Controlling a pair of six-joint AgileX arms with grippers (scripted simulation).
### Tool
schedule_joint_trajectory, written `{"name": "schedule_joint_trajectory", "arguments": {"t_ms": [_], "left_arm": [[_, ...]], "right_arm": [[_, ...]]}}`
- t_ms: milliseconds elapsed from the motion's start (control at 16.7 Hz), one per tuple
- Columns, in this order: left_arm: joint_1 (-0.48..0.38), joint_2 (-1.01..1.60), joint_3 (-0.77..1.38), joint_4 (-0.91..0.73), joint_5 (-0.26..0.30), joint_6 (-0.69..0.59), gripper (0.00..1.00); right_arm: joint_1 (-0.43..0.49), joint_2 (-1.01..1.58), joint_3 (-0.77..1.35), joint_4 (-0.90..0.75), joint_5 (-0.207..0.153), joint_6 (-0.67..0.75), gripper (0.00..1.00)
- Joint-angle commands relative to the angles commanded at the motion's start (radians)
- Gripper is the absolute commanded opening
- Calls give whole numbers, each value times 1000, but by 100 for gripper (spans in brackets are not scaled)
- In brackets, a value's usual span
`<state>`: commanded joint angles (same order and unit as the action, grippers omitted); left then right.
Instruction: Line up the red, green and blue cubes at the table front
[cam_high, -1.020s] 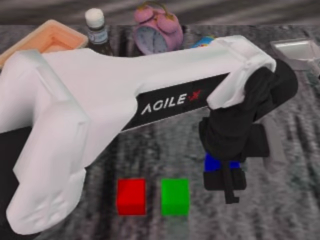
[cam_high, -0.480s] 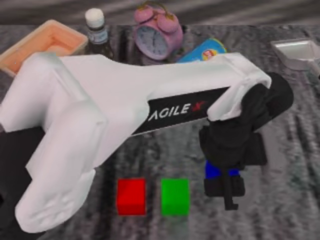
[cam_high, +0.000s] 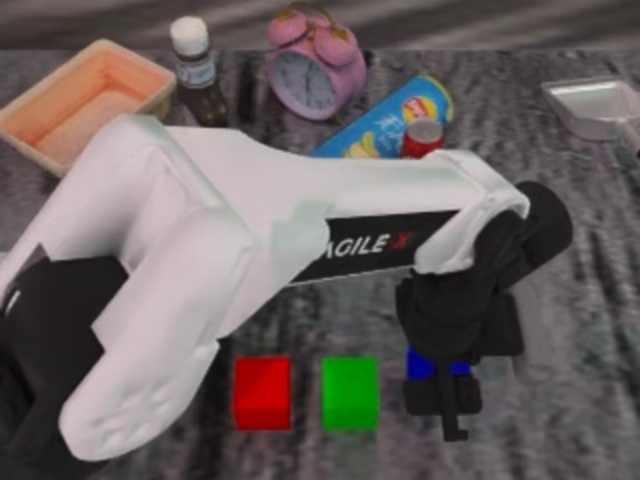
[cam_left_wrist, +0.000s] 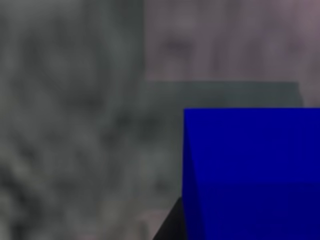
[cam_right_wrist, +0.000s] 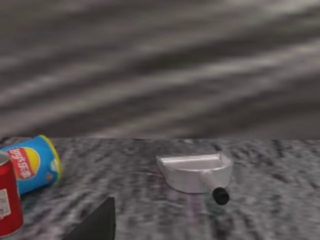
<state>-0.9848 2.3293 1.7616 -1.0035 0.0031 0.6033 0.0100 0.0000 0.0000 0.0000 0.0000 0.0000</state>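
Grey mottled table (cam_high: 590, 300) spreads under everything. Over it the left arm reaches across from the left, its gripper (cam_high: 443, 395) pointing down at the front, to the right of centre, fingers clamped on the blue cube (cam_high: 420, 365). Behind it lie a peach tray (cam_high: 60, 110), a chips tube (cam_high: 385, 120), a pink alarm clock (cam_high: 315, 65), a metal scoop (cam_high: 595, 105), a brown bottle (cam_high: 197, 70) and a red can (cam_high: 422, 137). Just left of the blue cube, 2 cubes sit in a row: green cube (cam_high: 350, 393), then red cube (cam_high: 262, 393). The right gripper stays out of sight.
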Motion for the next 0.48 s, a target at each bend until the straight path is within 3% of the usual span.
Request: {"name": "schedule_joint_trajectory", "arguments": {"t_ms": [480], "left_arm": [[0,0,0,0,0,0,60]], "right_arm": [[0,0,0,0,0,0,100]]}}
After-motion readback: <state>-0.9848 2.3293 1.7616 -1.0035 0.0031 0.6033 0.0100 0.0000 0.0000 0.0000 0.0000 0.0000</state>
